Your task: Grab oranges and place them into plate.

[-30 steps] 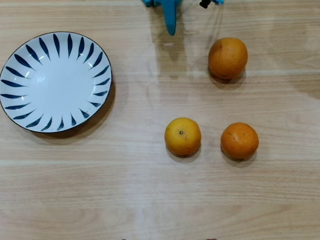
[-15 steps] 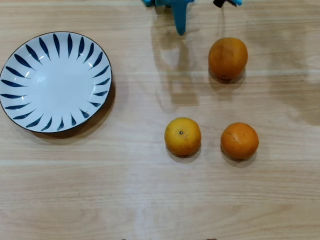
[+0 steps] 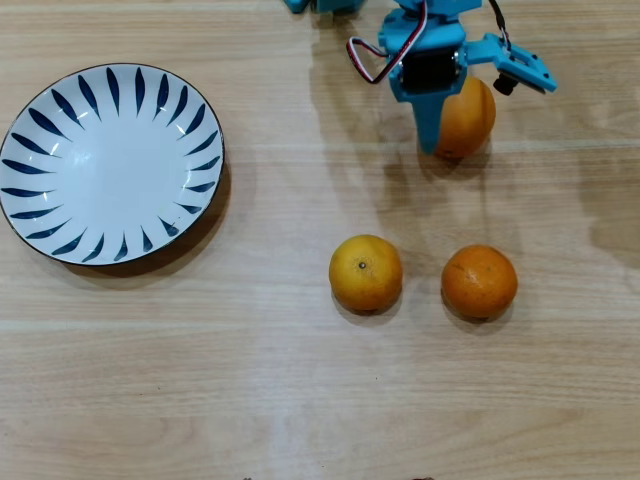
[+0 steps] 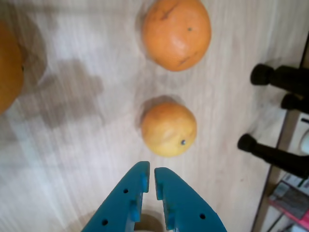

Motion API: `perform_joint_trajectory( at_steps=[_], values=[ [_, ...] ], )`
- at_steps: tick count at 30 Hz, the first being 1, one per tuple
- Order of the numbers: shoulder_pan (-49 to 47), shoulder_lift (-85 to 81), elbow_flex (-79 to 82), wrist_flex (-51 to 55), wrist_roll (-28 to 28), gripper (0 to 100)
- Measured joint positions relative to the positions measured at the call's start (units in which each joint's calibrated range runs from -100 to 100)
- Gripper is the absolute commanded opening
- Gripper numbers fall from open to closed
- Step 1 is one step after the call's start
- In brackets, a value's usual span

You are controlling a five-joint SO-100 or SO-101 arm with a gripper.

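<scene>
Three oranges lie on the wooden table. In the overhead view the largest orange (image 3: pixel 468 118) lies at the top right. The yellower orange with a stem dot (image 3: pixel 366 272) and a third orange (image 3: pixel 480 281) lie lower, side by side. The blue gripper (image 3: pixel 430 142) is beside the largest orange, on its left, with jaws nearly together and nothing between them. In the wrist view the gripper (image 4: pixel 150 173) points at the yellower orange (image 4: pixel 169 128). The third orange (image 4: pixel 176 32) is beyond it, and the largest orange (image 4: pixel 7 67) is at the left edge. The blue-and-white plate (image 3: pixel 40 120) is empty at the left.
In the wrist view black stand legs (image 4: pixel 277 77) (image 4: pixel 270 152) sit at the right near the table's edge, with papers and a pink item (image 4: pixel 289 195) below it. The arm's base is at the top edge of the overhead view.
</scene>
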Motion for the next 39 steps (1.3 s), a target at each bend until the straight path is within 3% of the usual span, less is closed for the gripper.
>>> perform_joint_trajectory(
  at_steps=[11,16,25,33,39],
  values=[
    [-2.4,2.0,-0.1,-0.8,-13.8,36],
    [-2.4,2.0,-0.1,-0.8,-17.9,46],
    [-2.6,2.0,-1.6,-1.6,-19.6,48],
    [0.8,9.1,-1.8,-13.6,-25.7,48],
    [4.4,14.2,2.5,-22.8,-26.6,48]
  ],
)
